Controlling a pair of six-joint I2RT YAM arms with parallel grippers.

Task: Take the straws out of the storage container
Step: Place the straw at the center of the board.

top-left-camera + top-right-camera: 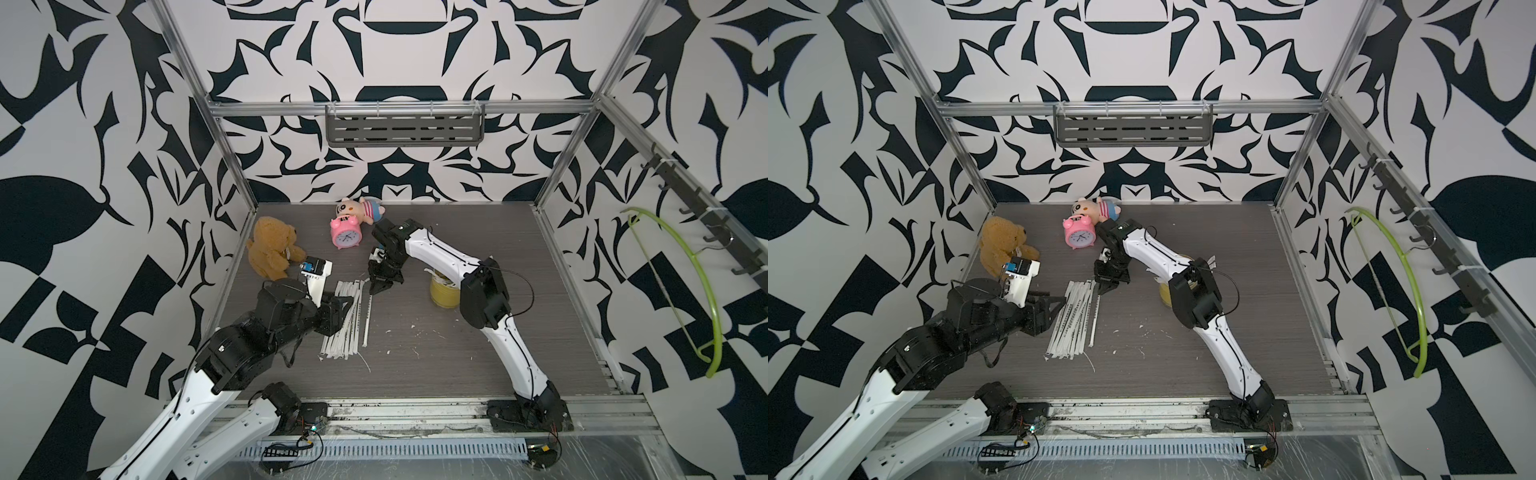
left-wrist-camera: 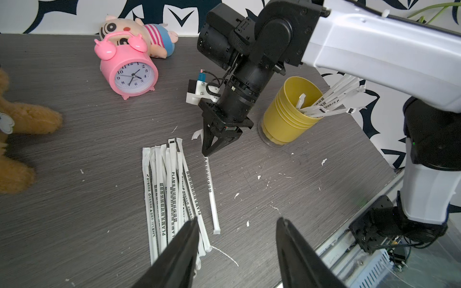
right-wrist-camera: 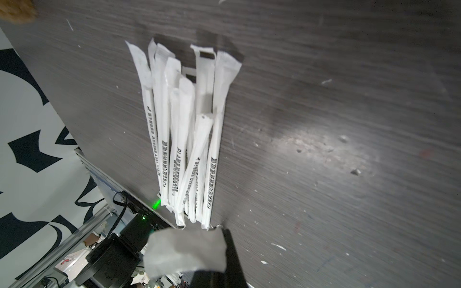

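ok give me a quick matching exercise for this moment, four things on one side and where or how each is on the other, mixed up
1 right gripper
2 left gripper
3 yellow cup
4 pink alarm clock

a upright, some straws inside
b fingers open, by the straw pile
c in front of the pig plush
d shut, tips at the end of a lone straw

Pairs: 1-d, 2-b, 3-a, 4-c

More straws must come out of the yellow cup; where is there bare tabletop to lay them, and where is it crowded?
Bare, except paper flecks: the stretch between the straw pile and the yellow cup, and the near strip before the front rail. Crowded: the far left, around teddy and pink clock.
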